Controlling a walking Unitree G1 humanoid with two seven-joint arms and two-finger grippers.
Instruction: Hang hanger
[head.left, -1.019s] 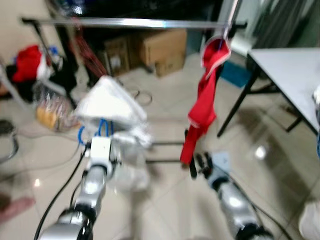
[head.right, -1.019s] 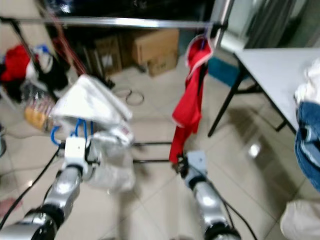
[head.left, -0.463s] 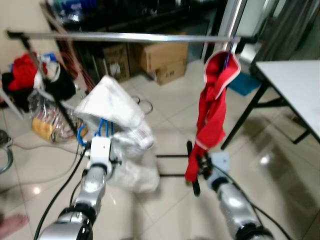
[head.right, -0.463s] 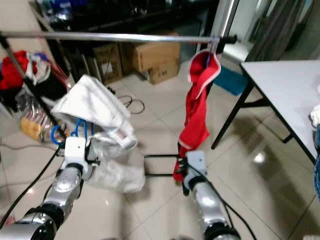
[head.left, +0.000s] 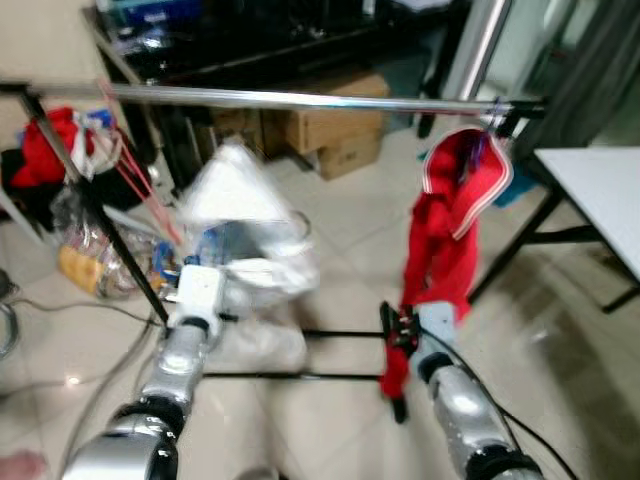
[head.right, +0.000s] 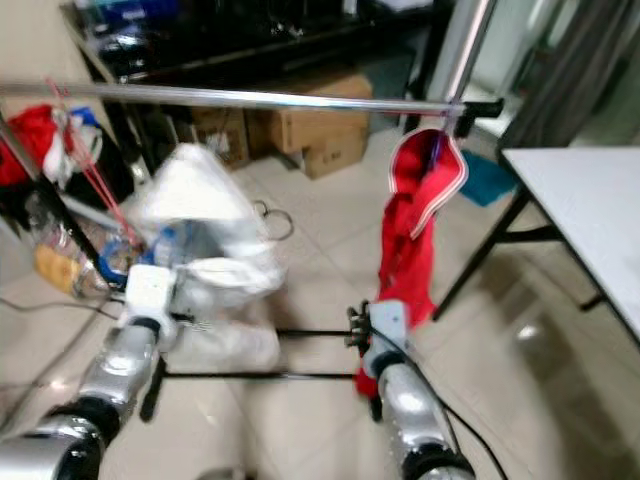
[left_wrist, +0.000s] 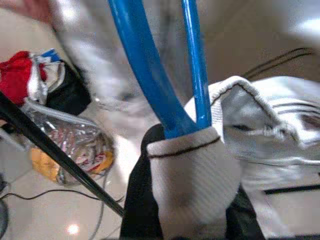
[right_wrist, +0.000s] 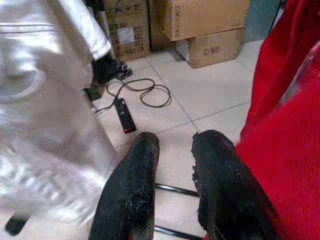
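My left gripper (head.left: 199, 292) is shut on a blue hanger (left_wrist: 150, 75) that carries a white garment (head.left: 240, 200). It holds them up in front of me, below the left half of the silver rail (head.left: 300, 98). At the rail's right end a red garment (head.left: 450, 220) hangs from its own hanger. My right gripper (head.left: 403, 325) is low beside the red garment's hem, open by a narrow gap with nothing in it (right_wrist: 175, 145). The red cloth (right_wrist: 285, 150) lies close against one finger.
The rack's black base bars (head.left: 330, 333) lie on the tiled floor ahead. Cardboard boxes (head.left: 320, 125) stand behind the rail. A heap of clothes and bags (head.left: 60, 170) is at the left, a grey table (head.left: 600, 190) at the right. A power strip (right_wrist: 125, 116) lies on the floor.
The view has swung and come nearer the rack, so the whole picture shifted. The white garment on its hanger now sits closer under the rail. My right gripper stays by the red hem.
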